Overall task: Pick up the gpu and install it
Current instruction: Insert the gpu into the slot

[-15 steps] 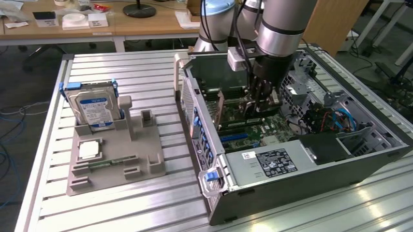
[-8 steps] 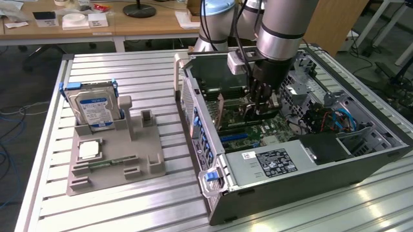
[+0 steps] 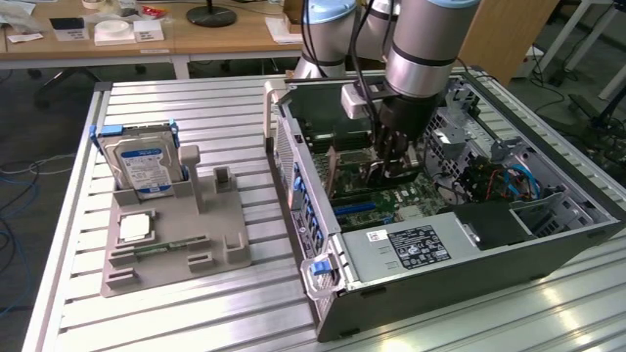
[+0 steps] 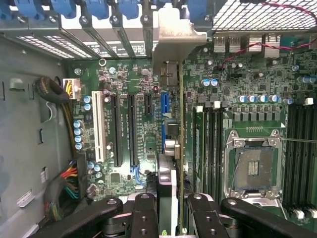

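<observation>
- Gpu point(image 4: 181, 144) stands on edge inside the open computer case point(image 3: 547, 242), held between the gripper's point(image 3: 389, 170) fingers over the motherboard point(image 4: 133, 79), just beside the blue slot point(image 4: 164, 116)
- Arm point(image 3: 430, 44) comes straight down from 12 o'clock in the exterior view, its silver barrel upright and the dark gripper reaching into the middle of the case
- Gripper is clenched on the gpu: in the wrist view the black fingers point(image 4: 143, 213) sit on either side of the card's thin edge
- Wrist view gives what the exterior cannot: the card's silvery end bracket point(image 4: 173, 37) at 12 o'clock against the case's rear slot openings, the row of expansion slots at 9 o'clock of the card, the CPU socket point(image 4: 255, 166) at 3 o'clock and blue latches point(image 4: 99, 7) along the rear wall
- Exterior view alone takes in the grey tray point(image 3: 171, 242) on the slatted table point(image 3: 225, 117), at 9 o'clock of the case and well apart from it, with a hard drive point(image 3: 142, 165) upright in its far corner
- Whether the card's bottom edge is seated in a slot or only touching it cannot be told; the contact is hidden behind the card itself
- In the exterior view the gripper covers much of the card, and the arm is cut off by the frame at 12 o'clock
</observation>
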